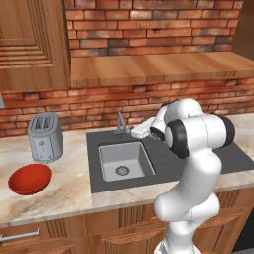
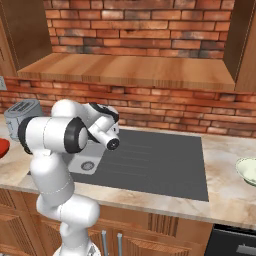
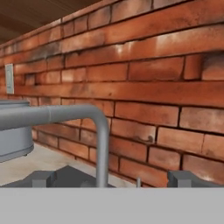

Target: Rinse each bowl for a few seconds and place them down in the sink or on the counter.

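The wide red bowl (image 1: 30, 178) rests on the counter (image 1: 69, 191) at the left, in front of the toaster; its edge also shows as the red bowl (image 2: 2, 148). Far right on the counter, cut by the picture's edge, sits the pale cream-green bowl (image 2: 247, 171). Between them lies the dark grey sink (image 1: 163, 166) with its steel basin (image 1: 124, 161) and drain (image 2: 88, 165). My gripper (image 1: 135, 131) hovers above the basin's back edge, right beside the faucet (image 1: 120, 124). In the hand view the gripper (image 3: 113, 179) is open and empty, the faucet spout (image 3: 65, 114) arching just ahead of it.
A silver toaster (image 1: 45, 137) stands at the back left of the counter. The brick wall (image 3: 153, 87) runs close behind the faucet, under a wooden shelf (image 1: 158, 67). The ribbed drainboard (image 2: 155, 157) spreads right of the basin.
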Robot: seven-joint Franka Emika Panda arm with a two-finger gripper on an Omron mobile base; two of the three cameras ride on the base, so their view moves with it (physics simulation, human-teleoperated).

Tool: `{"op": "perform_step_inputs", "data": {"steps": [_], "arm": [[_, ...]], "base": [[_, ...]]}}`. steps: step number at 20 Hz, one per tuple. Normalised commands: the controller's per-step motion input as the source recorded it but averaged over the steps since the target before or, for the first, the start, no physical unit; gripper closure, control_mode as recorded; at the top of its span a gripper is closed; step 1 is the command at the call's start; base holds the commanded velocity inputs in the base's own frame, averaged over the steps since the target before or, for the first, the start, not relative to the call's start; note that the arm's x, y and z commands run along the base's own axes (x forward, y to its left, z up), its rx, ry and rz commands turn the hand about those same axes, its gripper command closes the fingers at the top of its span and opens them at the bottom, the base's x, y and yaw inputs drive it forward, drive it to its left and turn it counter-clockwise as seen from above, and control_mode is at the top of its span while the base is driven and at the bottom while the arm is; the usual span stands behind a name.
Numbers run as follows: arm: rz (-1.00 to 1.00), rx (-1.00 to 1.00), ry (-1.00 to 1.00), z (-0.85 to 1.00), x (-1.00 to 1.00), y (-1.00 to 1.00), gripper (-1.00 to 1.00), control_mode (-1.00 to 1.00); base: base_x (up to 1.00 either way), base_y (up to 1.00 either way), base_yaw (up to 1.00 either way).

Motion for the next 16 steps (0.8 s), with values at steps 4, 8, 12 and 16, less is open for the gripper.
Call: {"op": "perform_step_inputs", "data": {"steps": [4,8,12,16], "arm": [[0.0,0.0,0.0,-0.14,0.18,0.0,-1.0,-1.0],[0.0,0.0,0.01,-0.14,0.23,0.0,-1.0,-1.0],[0.0,0.0,0.01,-0.11,0.3,0.0,-1.0,-1.0],[0.0,0.0,0.02,-0.12,0.29,0.0,-1.0,-1.0]], "base": [[0.0,0.0,0.0],[0.0,0.0,0.0],[0.0,0.0,0.0],[0.0,0.0,0.0]]}}
